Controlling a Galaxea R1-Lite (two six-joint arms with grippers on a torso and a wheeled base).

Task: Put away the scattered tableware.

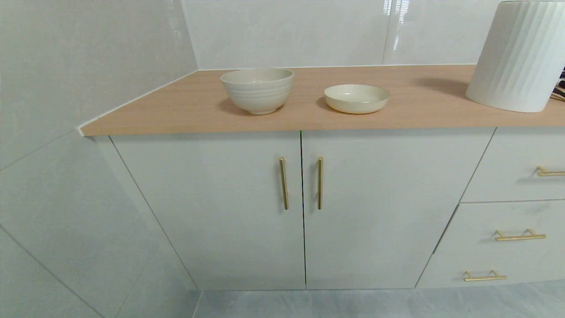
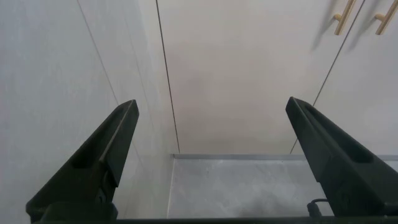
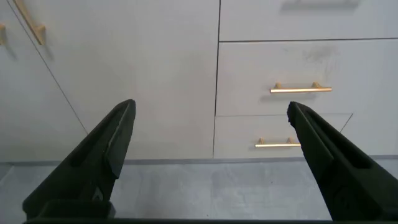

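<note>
- Where the wooden countertop (image 1: 423,104) crosses the upper part of the head view, a cream ribbed bowl (image 1: 257,90) stands upright just left of centre.
- A shallow cream dish (image 1: 356,98) sits to the right of the bowl, near it but not touching. Both are toward the counter's front edge.
- At the upper right of that frame a tall white fluted container (image 1: 518,57) stands on the same counter, well apart from the dish.
- Below the counter, in the middle of the frame, two white cabinet doors (image 1: 220,207) are shut, and their vertical brass handles (image 1: 284,183) run side by side at the seam.
- At the lower right, stacked drawers (image 1: 499,238) with horizontal brass pulls are all closed, above a grey floor (image 1: 375,304).
- The left gripper (image 2: 211,104) has its dark fingers spread wide with nothing between them. It is low in front of the cabinet doors, beside the tiled wall.
- The right gripper (image 3: 210,106) is likewise spread wide and holds nothing. It is low in front of the drawers.
- Neither gripper is near the bowl or the dish.
</note>
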